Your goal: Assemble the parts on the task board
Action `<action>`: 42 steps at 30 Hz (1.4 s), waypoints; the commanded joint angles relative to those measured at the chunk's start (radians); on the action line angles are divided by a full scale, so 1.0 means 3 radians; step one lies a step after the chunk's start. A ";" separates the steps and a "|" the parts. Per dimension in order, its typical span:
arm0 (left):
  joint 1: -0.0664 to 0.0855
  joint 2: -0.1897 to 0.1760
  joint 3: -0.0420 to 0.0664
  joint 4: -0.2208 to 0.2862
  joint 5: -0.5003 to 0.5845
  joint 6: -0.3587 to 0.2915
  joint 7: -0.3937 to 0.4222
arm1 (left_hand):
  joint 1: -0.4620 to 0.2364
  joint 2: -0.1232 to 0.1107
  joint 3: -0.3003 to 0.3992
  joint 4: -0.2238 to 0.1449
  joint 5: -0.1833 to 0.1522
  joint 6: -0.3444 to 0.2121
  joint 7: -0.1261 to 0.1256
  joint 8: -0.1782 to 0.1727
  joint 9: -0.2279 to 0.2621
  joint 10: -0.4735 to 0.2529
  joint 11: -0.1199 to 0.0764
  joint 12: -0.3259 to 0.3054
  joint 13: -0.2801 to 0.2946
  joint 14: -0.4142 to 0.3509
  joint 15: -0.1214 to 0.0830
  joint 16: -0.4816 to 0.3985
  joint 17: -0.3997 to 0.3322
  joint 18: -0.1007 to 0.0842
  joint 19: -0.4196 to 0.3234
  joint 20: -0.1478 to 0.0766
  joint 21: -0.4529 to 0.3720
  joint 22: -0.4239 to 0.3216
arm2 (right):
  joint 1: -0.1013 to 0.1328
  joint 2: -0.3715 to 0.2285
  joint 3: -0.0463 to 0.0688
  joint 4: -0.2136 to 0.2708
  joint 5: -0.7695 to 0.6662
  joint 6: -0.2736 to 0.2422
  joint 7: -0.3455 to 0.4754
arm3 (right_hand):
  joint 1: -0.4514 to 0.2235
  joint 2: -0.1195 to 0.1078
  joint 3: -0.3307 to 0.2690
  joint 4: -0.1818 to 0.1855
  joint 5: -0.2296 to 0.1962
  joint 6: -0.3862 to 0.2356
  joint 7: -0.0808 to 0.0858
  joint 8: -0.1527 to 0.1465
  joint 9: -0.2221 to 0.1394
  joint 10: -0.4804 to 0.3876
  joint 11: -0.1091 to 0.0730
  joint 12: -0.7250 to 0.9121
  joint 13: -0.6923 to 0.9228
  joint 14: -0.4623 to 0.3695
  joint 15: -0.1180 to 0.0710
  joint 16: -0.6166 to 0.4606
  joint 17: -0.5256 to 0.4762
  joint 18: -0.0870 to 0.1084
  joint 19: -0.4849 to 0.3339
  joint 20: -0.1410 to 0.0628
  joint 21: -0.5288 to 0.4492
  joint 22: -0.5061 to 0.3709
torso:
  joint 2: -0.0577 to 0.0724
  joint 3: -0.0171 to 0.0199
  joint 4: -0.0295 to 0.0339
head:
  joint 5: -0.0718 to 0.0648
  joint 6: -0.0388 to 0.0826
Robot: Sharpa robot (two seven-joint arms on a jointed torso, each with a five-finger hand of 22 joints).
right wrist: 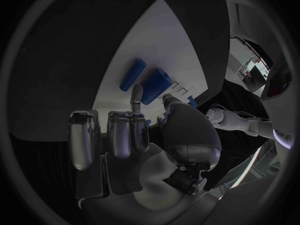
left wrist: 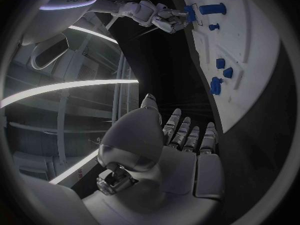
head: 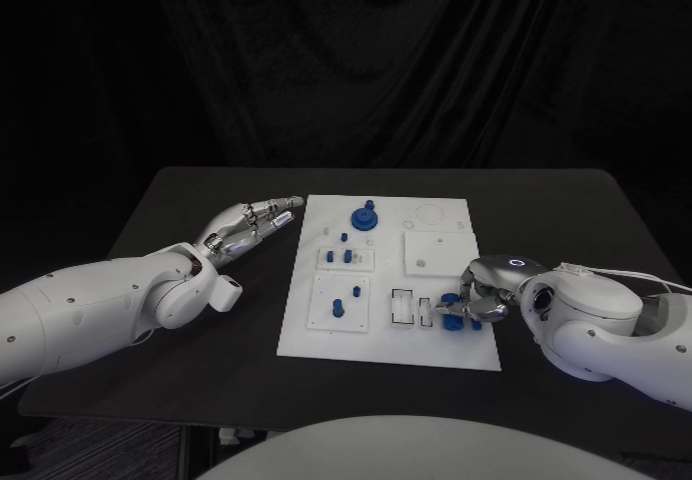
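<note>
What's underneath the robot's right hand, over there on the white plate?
The right hand sits over the near right corner of the white plate. Small blue pieces show at its fingers, beside some slots. Whether it grips one, and what else lies beneath, is covered.

Legible text: one item, partial.

1. Dark printed lettering on the robot's white body by a glowing strip, right wrist view, at the circle's edge. Characters cut off and bent by the lens; reads roughly "…RPUS", whole word not certain.

2. Dark printed lettering on the robot's white body by a glowing strip, left wrist view, near the circle's rim. Too small and distorted to read.

No other labels, numbers or signs legible.
</note>
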State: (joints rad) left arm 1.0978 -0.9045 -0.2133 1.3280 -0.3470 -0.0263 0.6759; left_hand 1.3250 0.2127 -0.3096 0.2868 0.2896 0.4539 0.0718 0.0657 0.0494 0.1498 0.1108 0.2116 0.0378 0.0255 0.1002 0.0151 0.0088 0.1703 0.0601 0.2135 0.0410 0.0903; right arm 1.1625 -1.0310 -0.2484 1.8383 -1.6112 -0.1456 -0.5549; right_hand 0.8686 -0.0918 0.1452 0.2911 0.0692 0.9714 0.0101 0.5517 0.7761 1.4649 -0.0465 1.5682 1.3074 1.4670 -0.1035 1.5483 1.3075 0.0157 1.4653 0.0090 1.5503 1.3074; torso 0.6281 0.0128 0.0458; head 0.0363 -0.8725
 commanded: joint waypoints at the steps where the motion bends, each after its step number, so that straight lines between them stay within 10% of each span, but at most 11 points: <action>1: -0.0007 -0.0002 0.0003 0.0009 -0.0010 0.0052 0.0348 | 0.0035 0.0003 0.0018 0.0004 0.0019 0.0000 0.0026 -0.0009 -0.0002 -0.0024 0.0000 -0.0018 -0.0003 0.0005 0.0030 -0.0005 0.0000 0.0028 0.0006 0.0021 0.0017 0.0004 | -0.0032 0.0003 -0.0001 -0.0011 -0.0007 0.0077 -0.0068 | 0.0021 0.0000 0.0022 -0.0005 0.0007 0.0023 0.0008 -0.0014 -0.0002 0.0353 -0.0024 0.0009 0.0878 0.0302 -0.0026 -0.0014 0.0664 -0.0027 0.0307 -0.0024 -0.0015 0.0845 | -0.0001 -0.0004 0.0003 | 0.0003 -0.0001; 13: -0.0007 -0.0007 0.0003 0.0014 -0.0010 0.0079 0.0336 | 0.0091 0.0032 0.0049 0.0000 0.0169 0.0010 0.0047 -0.0005 0.0000 -0.0025 0.0012 -0.0014 -0.0002 0.0009 0.0048 -0.0003 0.0000 0.0033 0.0011 0.0048 0.0025 0.0005 | -0.0078 0.0081 0.0000 -0.0098 -0.0030 0.0139 -0.0060 | 0.0158 0.0053 0.0054 -0.0031 0.0218 0.0037 0.0017 -0.0110 -0.0018 0.0353 -0.0017 0.0009 0.0878 0.0299 -0.0022 -0.0024 0.0643 -0.0024 0.0300 -0.0020 -0.0028 0.0840 | -0.0004 0.0001 0.0000 | 0.0013 -0.0001; 18: -0.0007 -0.0005 0.0003 0.0011 -0.0010 0.0089 0.0324 | 0.0186 0.0049 0.0094 -0.0019 0.0340 0.0005 0.0046 -0.0006 -0.0001 -0.0028 0.0012 -0.0014 -0.0003 0.0009 0.0051 -0.0003 0.0001 0.0035 0.0011 0.0054 0.0031 0.0003 | -0.0081 0.0108 0.0000 -0.0128 -0.0031 0.0073 0.0013 | 0.0296 0.0098 0.0093 -0.0092 0.0493 0.0036 0.0024 -0.0195 -0.0036 0.0353 -0.0011 0.0009 0.0878 0.0300 -0.0021 -0.0023 0.0647 -0.0026 0.0303 -0.0019 -0.0021 0.0843 | -0.0003 0.0001 -0.0001 | 0.0016 -0.0001; 28: -0.0007 0.0002 0.0003 -0.0001 -0.0010 0.0101 0.0312 | 0.0300 0.0066 0.0149 -0.0032 0.0525 0.0007 0.0047 -0.0005 -0.0001 -0.0030 0.0007 -0.0012 -0.0003 0.0010 0.0049 -0.0002 0.0001 0.0036 0.0013 0.0056 0.0037 0.0002 | -0.0081 0.0086 0.0001 -0.0095 0.0153 -0.0238 0.0212 | 0.0595 0.0173 0.0412 -0.0321 0.1681 0.0167 -0.0014 -0.0288 -0.0040 0.0353 -0.0044 0.0009 0.0878 0.0300 -0.0049 -0.0022 0.0645 -0.0029 0.0308 -0.0043 -0.0011 0.0847 | -0.0003 0.0003 0.0000 | 0.0037 -0.0001; 36: -0.0007 0.0011 0.0003 -0.0010 -0.0010 0.0111 0.0305 | 0.0319 0.0071 0.0160 -0.0033 0.0549 0.0018 0.0054 -0.0003 0.0001 -0.0032 0.0001 -0.0014 -0.0003 0.0010 0.0048 -0.0002 0.0001 0.0036 0.0014 0.0057 0.0039 0.0003 | -0.0067 0.0042 0.0004 -0.0026 0.0685 -0.0533 0.0318 | 0.0600 0.0136 0.0596 -0.0407 0.2040 0.0233 -0.0043 -0.0264 0.0025 0.0353 -0.0073 0.0009 0.0878 0.0298 -0.0067 -0.0026 0.0635 -0.0027 0.0305 -0.0061 -0.0018 0.0844 | -0.0004 0.0001 0.0001 | 0.0037 -0.0001; 42: -0.0007 0.0019 0.0003 -0.0016 -0.0010 0.0116 0.0297 | 0.0324 0.0074 0.0163 -0.0033 0.0556 0.0018 0.0056 -0.0003 0.0001 -0.0032 0.0000 -0.0014 -0.0003 0.0010 0.0047 -0.0002 0.0001 0.0037 0.0015 0.0057 0.0040 0.0004 | 0.0006 0.0017 0.0006 0.0027 0.1272 -0.0633 0.0345 | 0.0578 0.0133 0.0608 -0.0403 0.2060 0.0231 -0.0041 -0.0264 0.0034 0.0353 -0.0073 0.0009 0.0878 0.0294 -0.0067 -0.0035 0.0613 -0.0021 0.0295 -0.0062 -0.0036 0.0837 | -0.0003 -0.0003 0.0002 | 0.0038 -0.0001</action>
State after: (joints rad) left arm 1.0974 -0.9010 -0.2133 1.3229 -0.3482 -0.0047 0.6768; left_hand 1.4132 0.2374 -0.2682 0.2759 0.4509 0.4574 0.0824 0.0657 0.0495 0.1463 0.1143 0.2117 0.0379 0.0289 0.1109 0.0152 0.0088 0.1702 0.0650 0.2254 0.0486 0.0904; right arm 1.1597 -1.0244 -0.2472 1.8414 -1.3807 -0.2725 -0.4701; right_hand 1.0151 -0.0773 0.2270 0.2647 0.6811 1.0094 0.0224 0.4684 0.7848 1.4633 -0.0625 1.5682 1.3079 1.4642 -0.1171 1.5446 1.3075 0.0159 1.4688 -0.0018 1.5448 1.3073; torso 0.6271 0.0128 0.0462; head 0.0469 -0.8725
